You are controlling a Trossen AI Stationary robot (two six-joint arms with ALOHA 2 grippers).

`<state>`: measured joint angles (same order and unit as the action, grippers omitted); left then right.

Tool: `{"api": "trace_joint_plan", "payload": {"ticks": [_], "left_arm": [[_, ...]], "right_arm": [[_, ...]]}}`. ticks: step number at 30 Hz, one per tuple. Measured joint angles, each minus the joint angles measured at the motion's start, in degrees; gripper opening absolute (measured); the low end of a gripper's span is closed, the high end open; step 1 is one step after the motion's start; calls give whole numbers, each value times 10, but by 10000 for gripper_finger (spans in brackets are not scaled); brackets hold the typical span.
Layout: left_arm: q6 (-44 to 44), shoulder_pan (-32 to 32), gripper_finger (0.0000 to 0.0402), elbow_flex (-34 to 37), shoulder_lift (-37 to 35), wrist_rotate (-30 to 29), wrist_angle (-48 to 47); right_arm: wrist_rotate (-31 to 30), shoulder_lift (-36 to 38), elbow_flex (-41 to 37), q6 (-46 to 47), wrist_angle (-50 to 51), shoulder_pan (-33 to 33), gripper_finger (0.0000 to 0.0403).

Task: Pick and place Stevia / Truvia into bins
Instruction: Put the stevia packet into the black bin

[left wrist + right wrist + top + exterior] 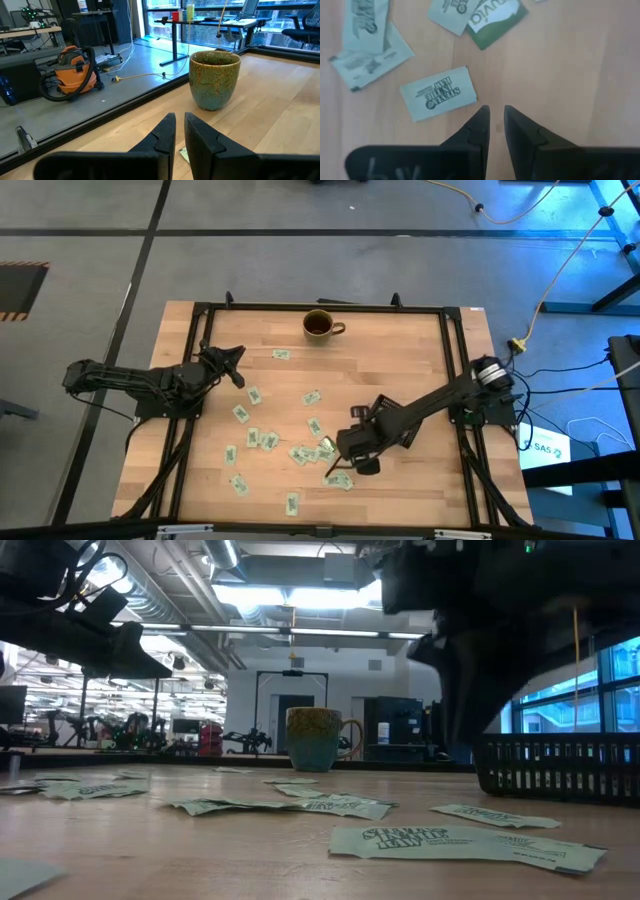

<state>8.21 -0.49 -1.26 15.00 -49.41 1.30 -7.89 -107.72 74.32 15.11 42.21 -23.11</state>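
Note:
Many pale green and white sachets (pixel 300 450) lie flat and scattered over the middle of the wooden table; in the low view they lie in the foreground (pixel 440 840). The black tray (pixel 560 768) with mesh walls stands on the table's right side. In the high view the right arm covers it. My right gripper (pixel 350 463) (pixel 497 107) hangs partly open just above the table, pointing down, beside a Stevia sachet (pixel 439 93) and near a green Truvia sachet (pixel 495 20). My left gripper (pixel 238 372) (pixel 180 116) is shut and holds nothing, near the left edge, facing the mug.
A green-brown mug (pixel 320 325) (pixel 214 80) stands near the table's far edge. A black frame (pixel 200 310) runs along the table's edges. Bare wood lies at the far right (pixel 420 350) and between the mug and the sachets.

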Motion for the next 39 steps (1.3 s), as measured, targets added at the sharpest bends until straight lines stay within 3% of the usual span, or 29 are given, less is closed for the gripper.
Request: {"api": "trace_joint_plan", "payload": {"ticks": [3,10,17,31,39], "left_arm": [[0,0,33,0,0,0,0],[0,0,33,0,0,0,0],[0,0,33,0,0,0,0],[0,0,33,0,8,0,0],[0,0,33,0,17,0,0]], "right_arm": [[5,-17,0,-20,-14,0,61],[81,-33,0,-41,-53,-3,61],[39,-34,0,-53,-57,-8,61],[47,-86,4,-63,-60,-11,60],[48,-89,3,-62,-54,-10,16]]}}
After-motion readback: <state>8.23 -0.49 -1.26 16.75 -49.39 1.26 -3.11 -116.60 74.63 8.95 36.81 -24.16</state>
